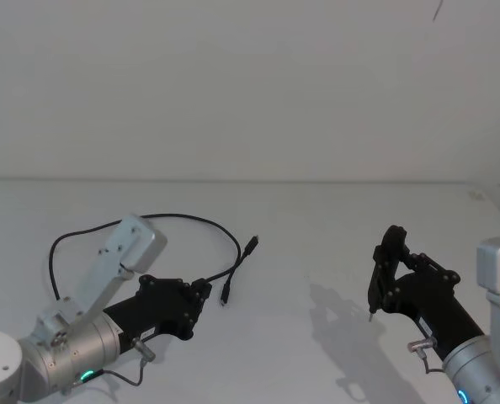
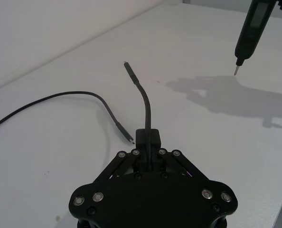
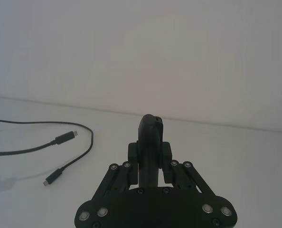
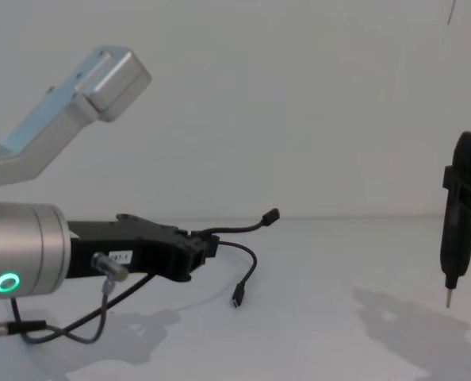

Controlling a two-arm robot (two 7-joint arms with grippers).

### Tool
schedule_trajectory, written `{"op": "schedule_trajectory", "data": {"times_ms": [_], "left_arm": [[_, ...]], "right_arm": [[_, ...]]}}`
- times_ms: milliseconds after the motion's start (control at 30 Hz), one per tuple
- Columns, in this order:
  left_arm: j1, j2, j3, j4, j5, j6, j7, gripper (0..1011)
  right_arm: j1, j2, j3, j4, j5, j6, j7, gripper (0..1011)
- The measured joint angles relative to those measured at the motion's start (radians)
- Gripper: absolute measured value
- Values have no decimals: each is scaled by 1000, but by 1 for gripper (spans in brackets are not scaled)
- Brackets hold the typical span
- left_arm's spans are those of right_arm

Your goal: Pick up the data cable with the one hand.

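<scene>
the data cable [image 2: 147, 107] is looped on the table [image 1: 317, 219] at the left, behind the left gripper [image 1: 201, 293], and is clamped there near one end. one plug [image 4: 271, 214] is raised ahead of the fingers. the right gripper [image 1: 389, 261] is placed well apart at the right and is closed round an upright tool [image 4: 455, 238], its tip above the table.

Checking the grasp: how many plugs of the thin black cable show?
2. One plug sticks out ahead of the left claw, which clamps the thin black data cable; the other plug hangs lower.
</scene>
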Motion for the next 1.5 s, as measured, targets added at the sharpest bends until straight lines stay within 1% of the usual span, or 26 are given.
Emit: {"op": "schedule_trajectory", "data": {"times_ms": [200, 433, 633, 900, 1200, 1400, 1500], "left_arm": [[-17, 14, -5, 14, -21, -4, -37, 36], [-50, 42, -8, 46, -54, -21, -111, 36], [-78, 64, -12, 84, -87, -50, -185, 36], [-103, 82, -16, 120, -116, -77, -249, 36], [-116, 92, -18, 138, -131, -91, -280, 36], [-121, 95, -18, 145, -136, -96, -292, 36], [-123, 97, -19, 148, -139, -98, -298, 36]], "right_arm": [[0, 0, 0, 0, 0, 0, 0, 279], [0, 0, 0, 0, 0, 0, 0, 279], [0, 0, 0, 0, 0, 0, 0, 279], [0, 0, 0, 0, 0, 0, 0, 279], [5, -2, -2, 4, -1, -1, 3, 279], [38, -10, -15, 25, -1, -14, 32, 279], [71, -20, -31, 49, 1, -28, 61, 279]]}}
